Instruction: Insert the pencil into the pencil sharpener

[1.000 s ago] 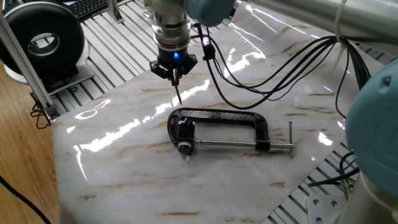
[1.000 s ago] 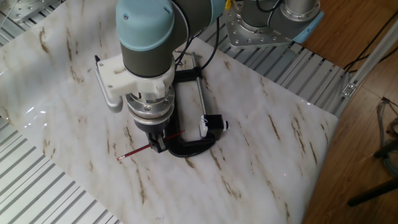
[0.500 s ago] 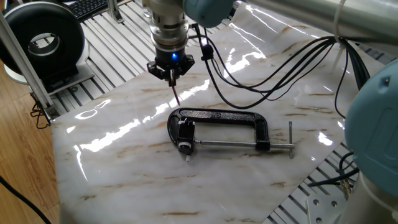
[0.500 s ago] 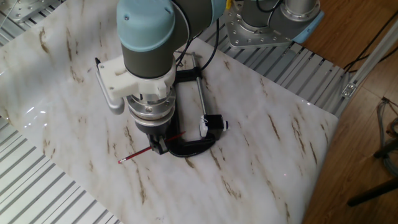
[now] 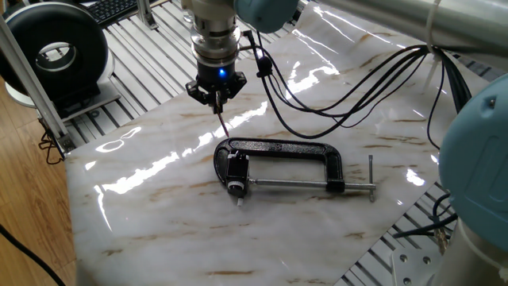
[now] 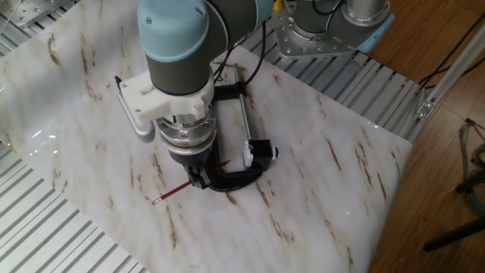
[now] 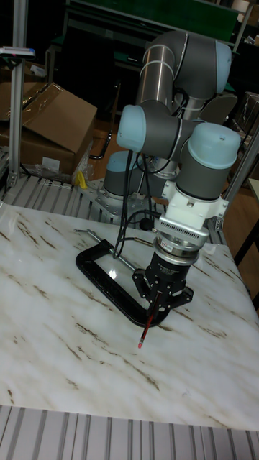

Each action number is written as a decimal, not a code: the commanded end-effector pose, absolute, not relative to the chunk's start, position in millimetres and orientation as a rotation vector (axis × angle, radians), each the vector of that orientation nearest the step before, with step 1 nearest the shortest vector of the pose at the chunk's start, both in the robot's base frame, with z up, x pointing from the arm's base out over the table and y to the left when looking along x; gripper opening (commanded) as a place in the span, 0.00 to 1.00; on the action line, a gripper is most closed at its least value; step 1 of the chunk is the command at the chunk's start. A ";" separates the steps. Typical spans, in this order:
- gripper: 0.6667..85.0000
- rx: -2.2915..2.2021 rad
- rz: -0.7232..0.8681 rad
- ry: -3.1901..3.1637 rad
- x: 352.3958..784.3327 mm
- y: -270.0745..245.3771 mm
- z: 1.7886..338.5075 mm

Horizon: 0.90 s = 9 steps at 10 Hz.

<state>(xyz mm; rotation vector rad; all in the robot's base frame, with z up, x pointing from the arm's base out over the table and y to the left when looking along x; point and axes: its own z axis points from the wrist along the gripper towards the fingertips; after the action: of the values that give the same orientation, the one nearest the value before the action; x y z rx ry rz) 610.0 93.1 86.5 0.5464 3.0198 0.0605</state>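
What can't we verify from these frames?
- Pencil sharpener: its entry hole is too small in either fixed view; in the tall fixed view the pincer and C-clamp hide it.
- Pencil: the held middle is buried between the fingers in every view.
- Pencil height above the table: unclear.

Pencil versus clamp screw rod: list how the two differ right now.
The pencil is dark red; the clamp's screw rod is bare steel. The pencil is held off the table in the gripper, slanting down; the screw rod lies flat, threaded through the black clamp. The pencil is free at both ends; the rod runs toward the pencil sharpener. Both are thin and straight.
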 end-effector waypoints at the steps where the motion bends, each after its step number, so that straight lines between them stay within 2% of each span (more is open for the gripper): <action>1: 0.00 0.534 0.070 3.023 611.9 92.7 83.6; 9: 0.00 0.672 0.026 3.000 607.8 66.0 65.0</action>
<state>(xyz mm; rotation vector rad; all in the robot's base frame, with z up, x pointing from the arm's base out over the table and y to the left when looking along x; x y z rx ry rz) 610.0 74.1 70.3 0.6185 3.0109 0.0231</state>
